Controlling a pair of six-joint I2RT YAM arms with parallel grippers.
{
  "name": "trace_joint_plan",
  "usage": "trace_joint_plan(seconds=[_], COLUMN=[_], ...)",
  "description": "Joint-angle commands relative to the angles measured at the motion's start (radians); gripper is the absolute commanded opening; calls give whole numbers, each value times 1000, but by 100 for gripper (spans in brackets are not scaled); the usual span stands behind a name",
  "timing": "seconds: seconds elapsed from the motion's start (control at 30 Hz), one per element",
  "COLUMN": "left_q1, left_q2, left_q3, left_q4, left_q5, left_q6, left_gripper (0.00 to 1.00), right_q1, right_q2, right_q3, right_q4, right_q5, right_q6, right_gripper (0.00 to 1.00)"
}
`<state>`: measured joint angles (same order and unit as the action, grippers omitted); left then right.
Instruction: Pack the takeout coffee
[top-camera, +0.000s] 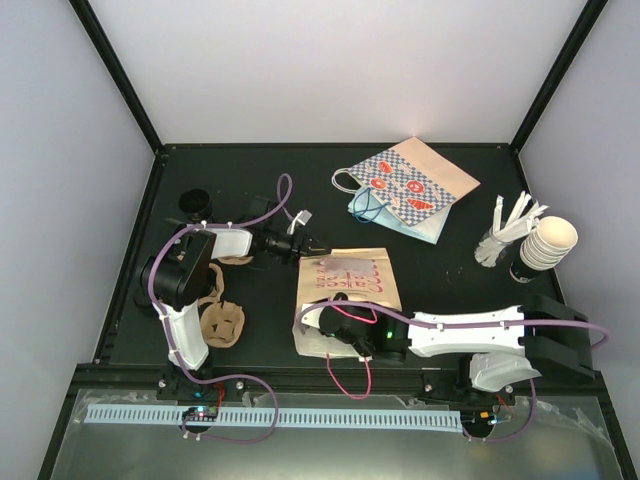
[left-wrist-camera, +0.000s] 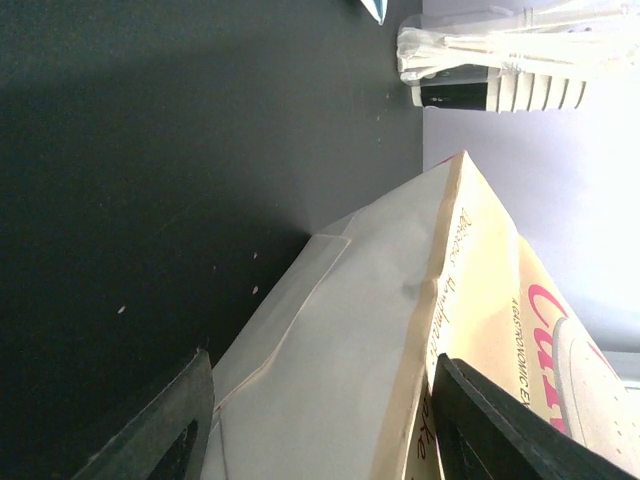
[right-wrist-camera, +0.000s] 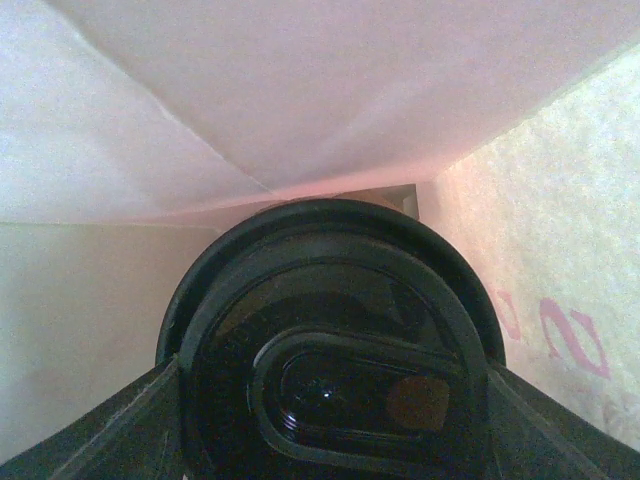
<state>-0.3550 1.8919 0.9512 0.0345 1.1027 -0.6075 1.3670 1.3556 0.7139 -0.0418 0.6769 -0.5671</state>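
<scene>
The brown paper bag (top-camera: 352, 285) lies printed face up in the middle of the table, its mouth toward the arms. My right gripper (right-wrist-camera: 335, 400) reaches into that mouth, and its fingers are hidden in the top view. In the right wrist view the takeout coffee (right-wrist-camera: 330, 290) shows only as a round black lid, pressed between both fingers with the bag's walls all around it. My left gripper (top-camera: 304, 243) is at the bag's far left corner. Its jaws stand apart on either side of the bag's (left-wrist-camera: 380, 330) side fold.
A checkered paper bag (top-camera: 405, 185) lies at the back. A stack of nested cream cups (top-camera: 548, 243) and a holder of white sticks (top-camera: 500, 235) stand at the right edge. A brown cup carrier (top-camera: 222, 322) lies by the left arm, and a small black cup (top-camera: 195, 203) stands behind it.
</scene>
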Motion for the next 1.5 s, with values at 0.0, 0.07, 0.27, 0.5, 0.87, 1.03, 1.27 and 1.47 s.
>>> trace_joint_plan(seconds=[0.0,0.07,0.27,0.5,0.87,1.03,1.27,1.47], left_q1=[-13,-15,-15,-16,-16,-18,-24,-33], left_q2=[-36,-36,-36,-41,-63,-61,-71,-72], left_q3=[-21,-22,-34,-45,-82,-101,-115,-135], left_q4=[-3,-8,-21,-19,-16,17,23,13], left_q5=[67,71,75,83,109,133,162,173], left_q6=[-9,-6,2,-5,-21,-48,-72,-77], left_gripper=[62,61,59,57,55,54,54,53], right_q1=[-25,-29,-34,-39,-52,-70,-97,-119], right_q2=[25,37,64,96,82,61,42,75], right_q3=[10,16,23,28,11,-10,-13,-8], right_q4=[50,45,61,72,93,141,155,108], right_q5=[18,18,46,61,64,42,-18,-48], right_q6=[3,0,-16,-40,-168,-229,-284,-291], right_gripper=[40,40,40,41,40,40,40,39])
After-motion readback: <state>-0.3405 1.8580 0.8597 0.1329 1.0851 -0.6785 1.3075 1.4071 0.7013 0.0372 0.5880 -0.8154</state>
